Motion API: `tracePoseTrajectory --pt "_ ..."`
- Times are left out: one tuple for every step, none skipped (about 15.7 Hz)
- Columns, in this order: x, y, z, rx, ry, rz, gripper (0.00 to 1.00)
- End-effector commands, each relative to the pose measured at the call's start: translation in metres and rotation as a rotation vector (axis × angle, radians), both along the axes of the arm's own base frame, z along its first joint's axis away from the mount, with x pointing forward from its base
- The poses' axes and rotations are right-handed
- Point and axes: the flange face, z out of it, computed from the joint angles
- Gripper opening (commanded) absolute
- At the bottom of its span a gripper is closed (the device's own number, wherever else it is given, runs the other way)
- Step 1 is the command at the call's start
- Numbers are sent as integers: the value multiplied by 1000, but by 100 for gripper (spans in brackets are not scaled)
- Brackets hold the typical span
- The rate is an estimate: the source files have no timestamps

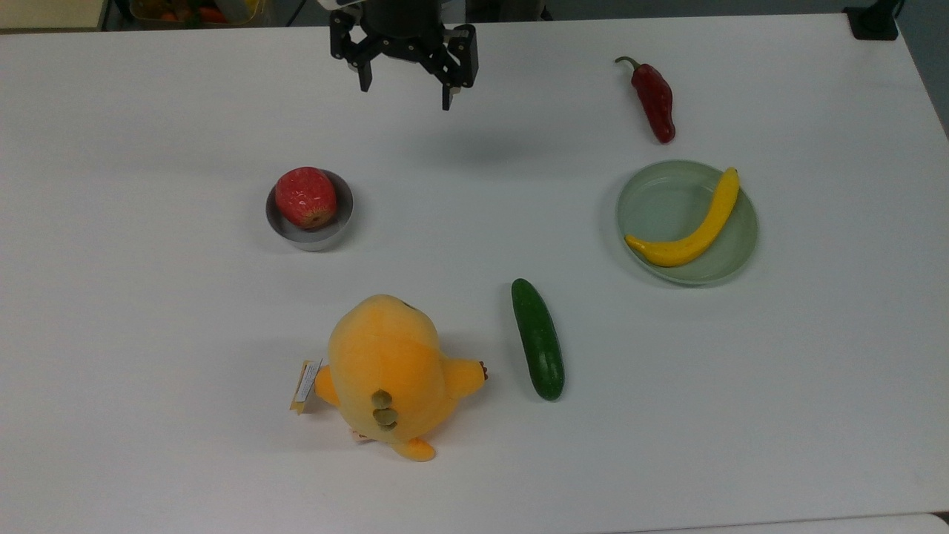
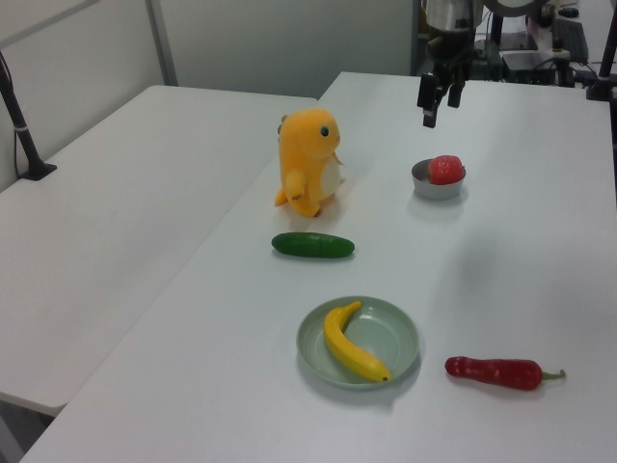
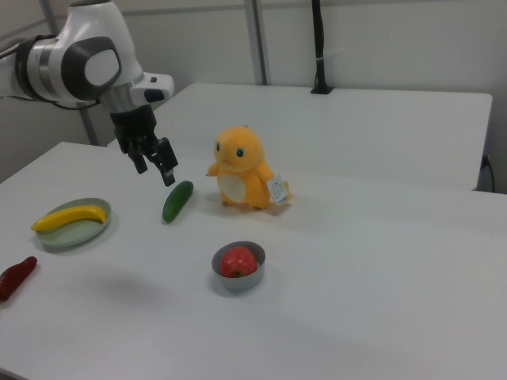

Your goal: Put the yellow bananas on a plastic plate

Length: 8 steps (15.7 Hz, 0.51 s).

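Observation:
The yellow banana lies curved inside the pale green plate, at the top view's right. My gripper hangs open and empty above the table near its far edge in the top view, well away from the plate and to its left there.
A red chili pepper lies beside the plate. A dark green cucumber and an orange plush toy sit mid-table. A grey metal bowl holds a red apple.

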Motion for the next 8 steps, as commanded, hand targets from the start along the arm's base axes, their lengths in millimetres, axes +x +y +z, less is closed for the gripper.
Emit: tracePoseTrajectory --pt "-2 2 -6 40 -20 11 100" --pt "-3 3 -7 44 -18 10 100" --pt "-5 3 -11 51 -11 11 100" --pt "-6 4 -12 57 -12 14 100" --pt "-5 4 -13 59 -18 13 100" --pt "-6 5 -16 60 -18 14 100" --pt "-6 5 -15 60 -18 14 100" --pt "-7 6 -15 61 -17 16 100"
